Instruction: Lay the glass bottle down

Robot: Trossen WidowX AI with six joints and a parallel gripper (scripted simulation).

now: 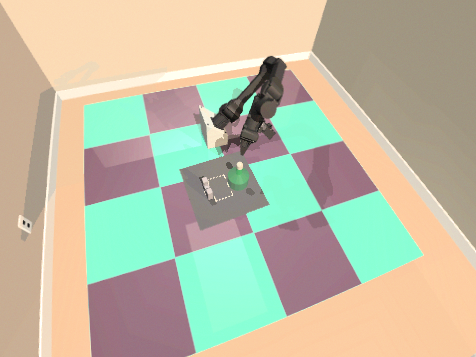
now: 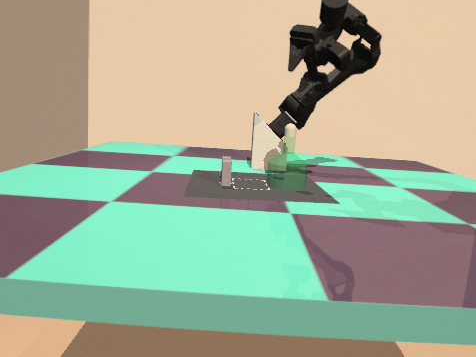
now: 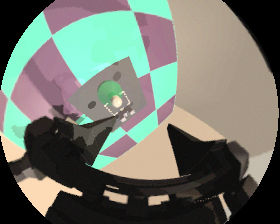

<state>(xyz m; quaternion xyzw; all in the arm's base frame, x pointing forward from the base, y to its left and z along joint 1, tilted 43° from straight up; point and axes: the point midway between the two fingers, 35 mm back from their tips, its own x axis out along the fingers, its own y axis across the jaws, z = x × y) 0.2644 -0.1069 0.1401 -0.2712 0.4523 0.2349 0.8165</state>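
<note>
Green bottle upright beside its outline, gripper open and empty

The green glass bottle stands upright on the dark grey mat, its pale cap pointing up. It has a wide, round, see-through body and a narrow neck. Its base is just beside the dashed outline, so the bottle is not yet laid down.

The grey U-shaped rest stands at the opposite side of the outline from the bottle, its 2 uprights showing in the top view. The neck is well apart from it. There are also 2 dark round patches on the mat, 1 to either side of the bottle.

The parallel-jaw gripper is spread wide with nothing between its 2 fingers. It is raised above the checkered table top and does not touch the bottle. The black six-joint arm is bent above and behind the mat in the exterior view.

A whitish wedge-shaped block stands near the mat, by the lower part of the arm. On the wall at the left of the top view is 1 white outlet.
</note>
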